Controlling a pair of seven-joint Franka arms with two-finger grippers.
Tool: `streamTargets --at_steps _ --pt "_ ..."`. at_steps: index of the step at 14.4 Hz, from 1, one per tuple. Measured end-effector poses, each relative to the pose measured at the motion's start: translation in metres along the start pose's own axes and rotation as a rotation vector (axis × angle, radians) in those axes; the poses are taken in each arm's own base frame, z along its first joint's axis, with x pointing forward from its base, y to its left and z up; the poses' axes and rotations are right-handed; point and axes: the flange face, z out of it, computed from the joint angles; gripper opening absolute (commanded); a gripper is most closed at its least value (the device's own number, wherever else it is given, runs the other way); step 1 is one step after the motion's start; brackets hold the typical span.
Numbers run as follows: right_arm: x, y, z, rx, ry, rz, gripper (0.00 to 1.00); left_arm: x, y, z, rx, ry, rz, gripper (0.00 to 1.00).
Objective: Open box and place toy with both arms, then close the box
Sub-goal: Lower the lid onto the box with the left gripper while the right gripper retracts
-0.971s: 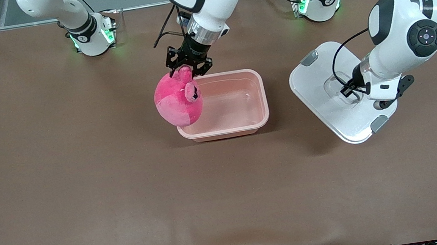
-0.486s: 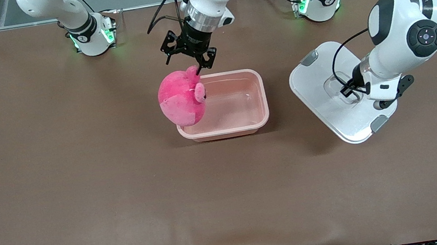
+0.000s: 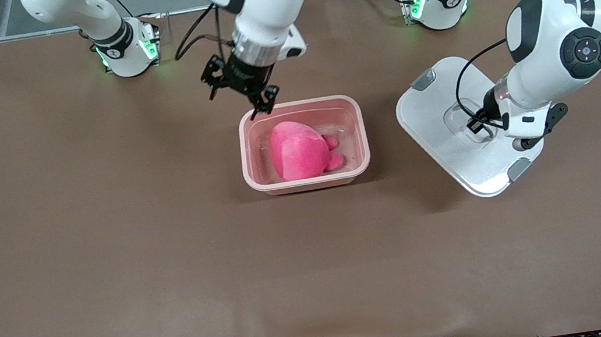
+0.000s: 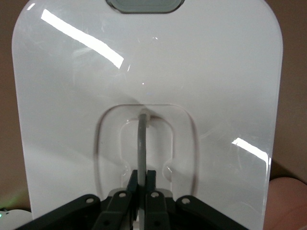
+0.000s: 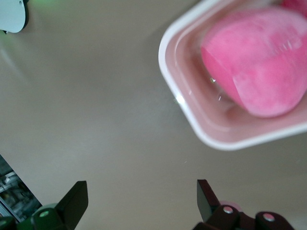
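Note:
The pink box [image 3: 244, 153] stands uncovered in the middle of the table, and the pink toy [image 3: 298, 157] lies inside it. My right gripper [image 3: 237, 100] hangs open and holds nothing, over the table by the box's corner toward the robots' bases. In the right wrist view the box rim [image 5: 192, 120] and the toy [image 5: 259, 72] show ahead of the right gripper [image 5: 141, 196]. The white lid [image 3: 435, 120] is toward the left arm's end, tilted. My left gripper [image 3: 480, 125] is shut on its recessed grey handle [image 4: 143, 139]. The left wrist view shows the lid [image 4: 144, 72] under the left gripper [image 4: 142, 179].
Both arm bases [image 3: 125, 49] [image 3: 436, 2] stand along the table edge farthest from the front camera, with cables beside them. The brown table top [image 3: 112, 248] stretches bare toward the front camera. A grey clip [image 3: 521, 170] sits on the lid's nearer corner.
The right gripper let go of the toy, which dropped from the box's rim into the box. That gripper then rose and moved off toward the right arm's base. The left arm barely moved.

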Motion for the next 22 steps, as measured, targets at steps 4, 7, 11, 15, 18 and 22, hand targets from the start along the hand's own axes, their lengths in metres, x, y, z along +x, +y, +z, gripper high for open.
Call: streamTargets --at_steps 4,7,11,15,18,22 --pt "-0.081 -0.026 0.024 0.019 0.047 0.164 1.0 -0.002 0.003 -0.002 -0.022 -0.016 -0.058 0.0" --pt "-0.148 -0.061 0.044 0.021 0.105 0.445 1.0 -0.018 0.022 -0.012 -0.056 -0.03 -0.173 0.0" --pt "-0.228 -0.112 0.075 0.019 0.164 0.736 1.0 -0.074 0.073 -0.03 -0.08 -0.017 -0.347 0.0" --pt "-0.291 -0.18 0.1 0.04 0.229 1.05 1.0 -0.13 0.115 -0.048 -0.114 -0.017 -0.51 0.0" --pt "-0.319 -0.213 0.121 0.078 0.242 1.292 1.0 -0.161 0.148 -0.048 -0.12 -0.023 -0.646 0.0" --pt "-0.338 -0.253 0.154 0.13 0.306 1.477 1.0 -0.204 0.201 -0.037 -0.127 0.014 -0.842 0.0"
